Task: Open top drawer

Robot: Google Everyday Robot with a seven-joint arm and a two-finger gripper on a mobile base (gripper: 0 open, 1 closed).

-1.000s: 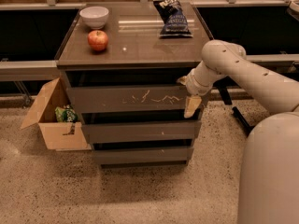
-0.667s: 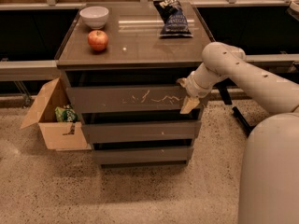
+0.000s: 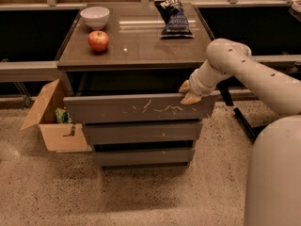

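Note:
The top drawer is the wide grey-brown front with pale squiggly scratches across its middle. It stands pulled out toward me, with a dark gap showing behind its top edge under the cabinet top. My gripper is at the top edge of the drawer front, near its right end, reaching in from the right on the pale arm.
Two narrower drawer fronts sit shut below. On the cabinet top are a red apple, a white bowl and a dark chip bag. An open cardboard box stands on the floor at the left. My pale base fills the lower right.
The gripper has stayed at the right part of the drawer front, at its top edge. The top drawer has come out toward me, opening a dark gap behind it.

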